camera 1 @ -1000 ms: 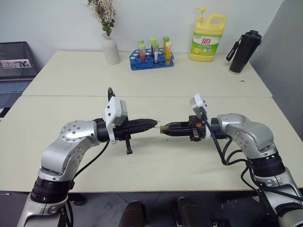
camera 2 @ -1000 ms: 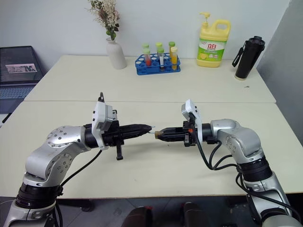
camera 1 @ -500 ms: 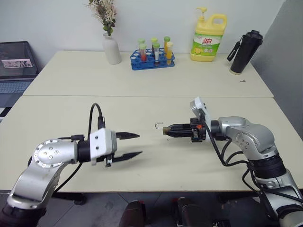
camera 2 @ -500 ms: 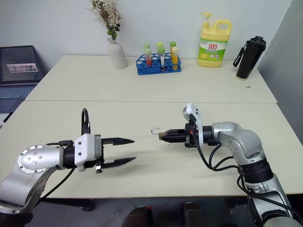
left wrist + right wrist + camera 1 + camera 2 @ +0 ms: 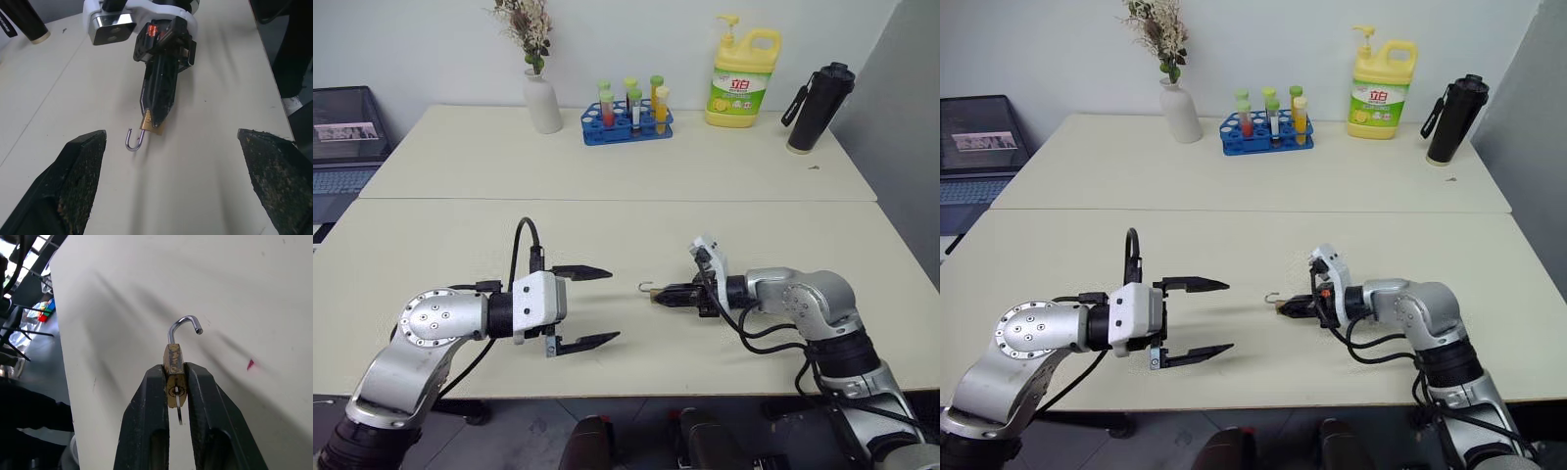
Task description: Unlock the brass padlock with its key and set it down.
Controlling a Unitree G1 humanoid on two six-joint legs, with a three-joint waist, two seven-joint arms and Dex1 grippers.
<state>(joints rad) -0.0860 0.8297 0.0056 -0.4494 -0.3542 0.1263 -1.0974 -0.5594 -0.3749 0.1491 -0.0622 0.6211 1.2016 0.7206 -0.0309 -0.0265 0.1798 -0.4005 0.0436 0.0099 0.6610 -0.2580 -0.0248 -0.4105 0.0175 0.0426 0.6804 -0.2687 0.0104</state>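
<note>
A robot is reaching both arms over a pale desk (image 5: 431, 245). The right tool (image 5: 658, 293) is pointing toward the robot's left, low over the front part of the desk, and its two black fingers (image 5: 146, 431) are clenching the brass padlock (image 5: 174, 369) by its small golden body. The padlock's silvery shackle (image 5: 133, 141) is standing open, hooked outward past the fingertips with one end free. The thin silvery key (image 5: 179, 412) is sitting in the keyhole at the padlock's back end, running down the gap between the two fingers.

The left tool (image 5: 585, 305) is hovering near the padlock on its left side, apart from it, with its two fingers spread wide and grasping nothing.

Along the far side of the desk are standing a white vase (image 5: 542, 101) with dried flowers, a blue rack of test tubes (image 5: 628, 116), a yellow bottle of dish soap (image 5: 741, 78) and a black flask (image 5: 813, 108). A laptop (image 5: 342, 147) is sitting off the desk's far left edge.
</note>
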